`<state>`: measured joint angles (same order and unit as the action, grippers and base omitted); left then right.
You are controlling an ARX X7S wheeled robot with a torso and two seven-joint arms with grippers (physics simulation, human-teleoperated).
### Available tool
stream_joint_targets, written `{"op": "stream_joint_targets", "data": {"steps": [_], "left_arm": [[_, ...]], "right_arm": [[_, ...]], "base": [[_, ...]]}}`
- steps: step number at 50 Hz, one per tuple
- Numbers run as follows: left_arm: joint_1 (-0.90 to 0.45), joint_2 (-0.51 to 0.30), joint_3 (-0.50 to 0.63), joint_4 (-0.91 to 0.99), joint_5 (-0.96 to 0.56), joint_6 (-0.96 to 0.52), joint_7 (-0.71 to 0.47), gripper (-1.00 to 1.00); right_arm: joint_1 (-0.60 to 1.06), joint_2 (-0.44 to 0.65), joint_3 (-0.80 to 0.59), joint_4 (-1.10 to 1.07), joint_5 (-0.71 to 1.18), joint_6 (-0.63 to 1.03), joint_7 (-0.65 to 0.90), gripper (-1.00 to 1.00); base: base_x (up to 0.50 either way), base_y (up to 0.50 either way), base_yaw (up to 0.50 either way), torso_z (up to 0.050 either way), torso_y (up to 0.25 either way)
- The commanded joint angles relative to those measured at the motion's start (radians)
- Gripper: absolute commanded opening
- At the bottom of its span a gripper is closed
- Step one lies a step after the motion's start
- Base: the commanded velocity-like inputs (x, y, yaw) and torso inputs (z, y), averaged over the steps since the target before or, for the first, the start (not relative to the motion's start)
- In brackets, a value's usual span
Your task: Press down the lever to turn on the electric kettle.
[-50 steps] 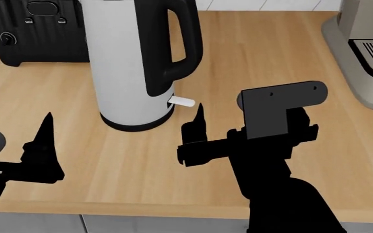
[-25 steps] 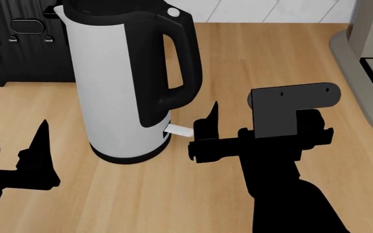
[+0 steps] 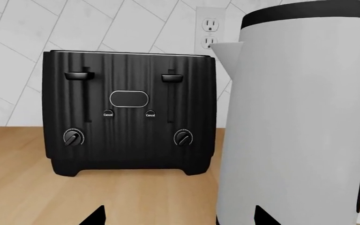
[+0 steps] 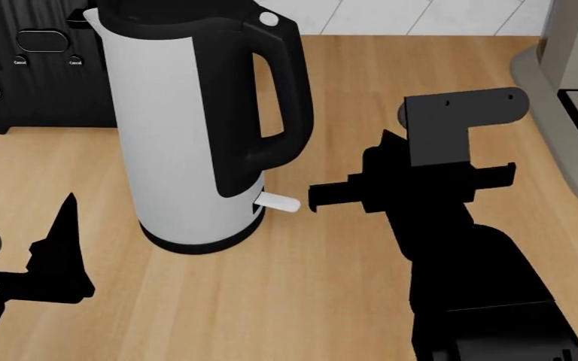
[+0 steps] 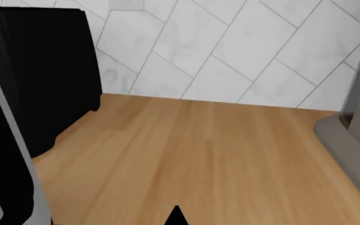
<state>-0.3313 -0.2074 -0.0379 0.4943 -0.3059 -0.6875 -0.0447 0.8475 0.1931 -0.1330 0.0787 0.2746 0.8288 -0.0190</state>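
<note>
Right claw (image 4: 321, 197) hung just beside the white lever (image 4: 278, 202), at about its height; whether it was open or closed I cannot tell. Beyond the lever stood the kettle (image 4: 184, 128). Left claw (image 4: 23, 248) waited open, well apart. Judging from this, the lever was not pressed yet; the push down remained.

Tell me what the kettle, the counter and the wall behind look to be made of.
Kettle: smooth white body, likely painted metal or plastic; black handle looks like plastic, with a faint sheen. Counter: light wood, with lengthwise grain streaks. Wall: pale marbled tiles set diagonally, grout lines visible. This is a render, so all by look only.
</note>
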Motion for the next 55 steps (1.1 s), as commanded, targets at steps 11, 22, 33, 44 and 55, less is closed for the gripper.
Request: {"op": "stream_joint_targets", "data": {"steps": [11,22,33,44,55], "left_arm": [[-0.014,-0.006,0.007,-0.035,-0.005,0.018,-0.01,1.0],[-0.035,-0.017,0.003,-0.021,-0.014,-0.012,-0.025,1.0],[-0.03,-0.018,0.01,-0.028,-0.016,0.005,-0.027,1.0],[-0.043,-0.02,0.01,-0.009,-0.033,-0.023,-0.038,1.0],[-0.03,-0.017,0.023,-0.044,-0.024,0.026,-0.033,1.0]], "right_arm": [[0.23,0.021,-0.221,0.439,-0.05,-0.037,-0.234,-1.0],[0.284,0.027,-0.174,0.582,0.024,-0.169,-0.377,-1.0],[0.281,0.023,-0.155,0.755,0.078,-0.323,-0.565,-1.0],[0.224,0.04,-0.179,0.674,0.091,-0.299,-0.609,-1.0],[0.195,0.048,-0.158,0.62,0.133,-0.317,-0.653,-1.0]], "base": [[0.0,0.0,0.0,0.0,0.0],[0.0,0.0,0.0,0.0,0.0],[0.0,0.0,0.0,0.0,0.0],[0.0,0.0,0.0,0.0,0.0],[0.0,0.0,0.0,0.0,0.0]]}}
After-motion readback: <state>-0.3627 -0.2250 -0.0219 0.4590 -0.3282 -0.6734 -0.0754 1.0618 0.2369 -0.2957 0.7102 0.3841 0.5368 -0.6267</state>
